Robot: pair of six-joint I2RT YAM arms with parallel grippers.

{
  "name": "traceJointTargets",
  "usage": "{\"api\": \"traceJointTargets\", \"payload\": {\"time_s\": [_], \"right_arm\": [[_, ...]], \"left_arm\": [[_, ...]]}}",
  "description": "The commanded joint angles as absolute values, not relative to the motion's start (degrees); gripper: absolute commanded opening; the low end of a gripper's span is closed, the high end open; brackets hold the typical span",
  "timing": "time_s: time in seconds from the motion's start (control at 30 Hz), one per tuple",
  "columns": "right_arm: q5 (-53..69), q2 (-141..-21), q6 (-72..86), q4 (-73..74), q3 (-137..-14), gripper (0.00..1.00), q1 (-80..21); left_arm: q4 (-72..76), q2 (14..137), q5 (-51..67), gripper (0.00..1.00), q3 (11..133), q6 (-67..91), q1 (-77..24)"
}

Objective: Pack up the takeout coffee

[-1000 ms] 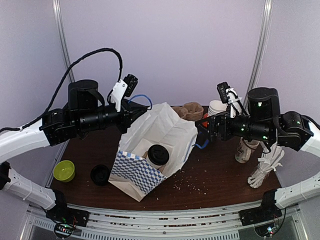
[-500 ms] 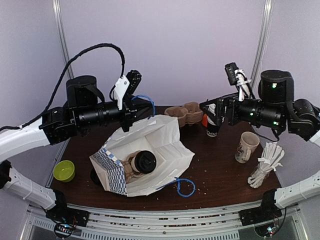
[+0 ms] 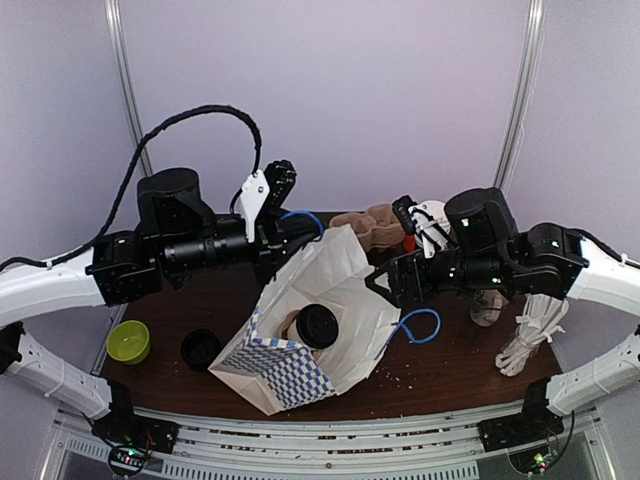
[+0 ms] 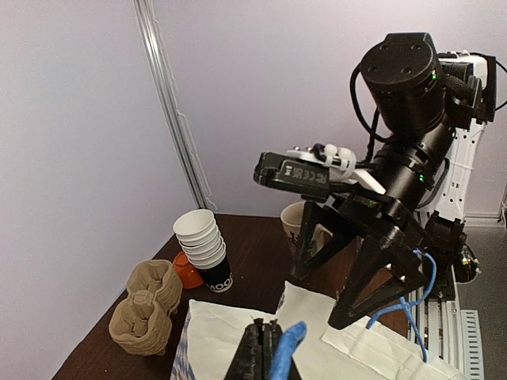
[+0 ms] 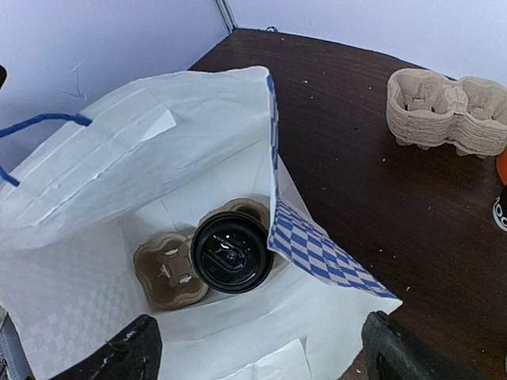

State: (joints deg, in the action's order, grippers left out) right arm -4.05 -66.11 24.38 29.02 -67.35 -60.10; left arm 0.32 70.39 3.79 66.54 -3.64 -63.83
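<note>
**Top external.** A white paper bag (image 3: 345, 275) stands open on the worktop (image 3: 440, 375), between the two sets of jaws. The left jaws are clenched on the bag's blue handle (image 3: 303, 214) at its far rim. The right jaws are released and empty, just beside the bag's right wall. The second handle (image 3: 420, 327) hangs loose just below them. The takeout coffee (image 3: 317, 326) sits inside the bag with only its black lid showing. A green bowl (image 3: 128, 341) and a loose black lid (image 3: 200, 349) lie well apart from the left jaws, to the left of the bag. The right arm covers most of the mug (image 3: 487, 305).

**Left wrist.** Only this view shows the pinch itself: the blue handle is trapped between the closed left jaws. Opposite, the right jaws gape over the bag's rim with nothing between them. Beyond stand a stack of lidless cups (image 4: 202, 237), an orange item (image 4: 188, 271) and pulp carriers (image 4: 146, 305). The bag's inside is hidden from here.

**Right wrist.** This view looks down into the bag. The coffee is upright in a pulp tray (image 5: 166, 273) on the bag's floor, ahead of the spread fingers (image 5: 119, 360). The checkered side panel (image 5: 317, 245) rises just beside the cup.
</note>
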Motion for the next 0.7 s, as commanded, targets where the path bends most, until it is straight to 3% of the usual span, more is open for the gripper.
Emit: {"api": "traceJointTargets", "payload": {"time_s": [0.0,0.47,0.67], "right_arm": [[-6.43,-68.36,26.3,26.05,-65.83,0.88,-59.25],[-5.42,-74.02,14.63,24.67,-69.98,0.87,-55.69],[-1.33,-71.42,9.94,24.45,-71.23,0.96,-55.44]], "left_arm": [[5.85,69.51,3.87,0.0,65.05,-4.42,-64.89],[5.7,70.29,3.87,0.0,65.34,-4.26,-66.53],[4.09,70.78,3.44,0.0,66.62,-4.55,-66.75]]}}
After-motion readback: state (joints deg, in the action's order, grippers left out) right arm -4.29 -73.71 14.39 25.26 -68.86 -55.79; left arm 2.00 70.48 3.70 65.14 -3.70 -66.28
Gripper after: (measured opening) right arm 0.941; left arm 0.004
